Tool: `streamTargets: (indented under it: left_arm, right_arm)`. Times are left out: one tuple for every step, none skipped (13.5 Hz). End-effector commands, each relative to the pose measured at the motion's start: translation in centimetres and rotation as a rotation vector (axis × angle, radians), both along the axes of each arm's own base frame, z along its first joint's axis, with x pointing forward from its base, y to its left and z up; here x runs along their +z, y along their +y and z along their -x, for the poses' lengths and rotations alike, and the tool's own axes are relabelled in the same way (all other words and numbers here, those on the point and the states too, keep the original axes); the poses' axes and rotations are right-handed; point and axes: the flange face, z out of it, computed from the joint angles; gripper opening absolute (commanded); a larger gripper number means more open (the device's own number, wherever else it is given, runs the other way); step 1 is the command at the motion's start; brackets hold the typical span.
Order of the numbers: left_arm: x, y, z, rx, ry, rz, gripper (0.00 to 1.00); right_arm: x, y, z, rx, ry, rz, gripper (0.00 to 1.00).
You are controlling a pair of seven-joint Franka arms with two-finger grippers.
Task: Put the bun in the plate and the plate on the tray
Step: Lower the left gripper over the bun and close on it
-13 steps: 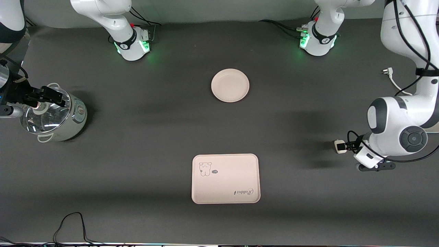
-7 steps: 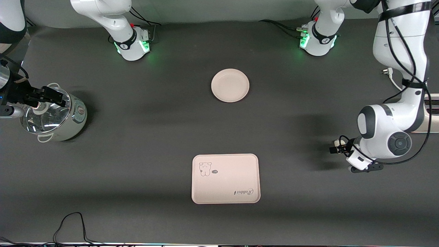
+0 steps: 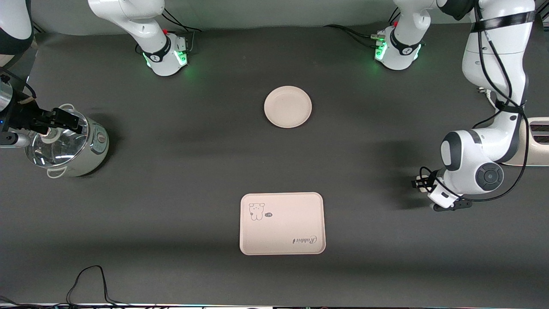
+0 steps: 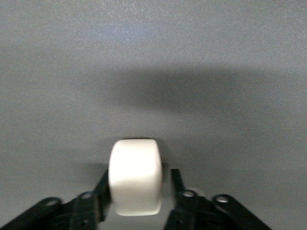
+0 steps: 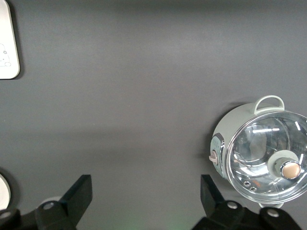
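Note:
The off-white bun (image 4: 135, 176) sits between the fingers of my left gripper (image 4: 136, 191), which is closing on it but does not yet hold it, low over the bare dark mat. In the front view my left gripper (image 3: 421, 183) hangs over the mat toward the left arm's end, with the bun barely showing. The round cream plate (image 3: 288, 106) lies empty mid-table. The pink rectangular tray (image 3: 282, 223) lies nearer to the front camera, also empty. My right gripper (image 3: 70, 121) is open and empty, waiting high over the pot; its own view (image 5: 146, 191) shows a tray corner (image 5: 7, 43).
A grey-green pot with a glass lid (image 3: 68, 146) stands at the right arm's end and also shows in the right wrist view (image 5: 261, 151). A pale appliance (image 3: 536, 141) sits at the left arm's end. A black cable (image 3: 90, 279) lies at the front edge.
My left arm has come down to the bun and a little toward the middle of the table. The right arm, plate and tray have not moved.

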Motion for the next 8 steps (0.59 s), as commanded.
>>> streamTargets:
  left_arm:
    - [1.3,0.2,0.2,0.011,-0.009,0.013,0.24]
    - [2.3,0.3,0.0,0.014,-0.012,0.015,0.24]
    - [3.8,0.2,-0.2,0.013,-0.014,0.018,0.24]
    - [5.9,0.2,-0.7,0.008,-0.018,0.02,0.24]
    - [7.6,0.2,-1.2,-0.012,-0.012,0.017,0.25]
    - [9.9,0.2,-1.5,-0.019,-0.001,0.019,0.25]
    - [12.1,0.6,-1.9,-0.019,0.009,0.012,0.25]
    - [14.5,0.8,-2.1,-0.03,0.015,-0.001,0.25]
  right_arm:
    - [0.4,-0.1,0.5,0.024,-0.007,0.01,1.0]
    - [0.3,-0.1,0.5,0.024,-0.005,0.01,1.0]
    - [0.4,-0.1,0.5,0.024,-0.007,0.01,1.0]
    - [0.4,-0.1,0.5,0.024,-0.007,0.01,1.0]
    - [0.4,-0.1,0.5,0.024,-0.007,0.01,1.0]
    - [0.4,-0.1,0.5,0.024,-0.007,0.01,1.0]
    - [0.3,-0.1,0.5,0.024,-0.005,0.01,1.0]
    - [0.4,-0.1,0.5,0.024,-0.007,0.01,1.0]
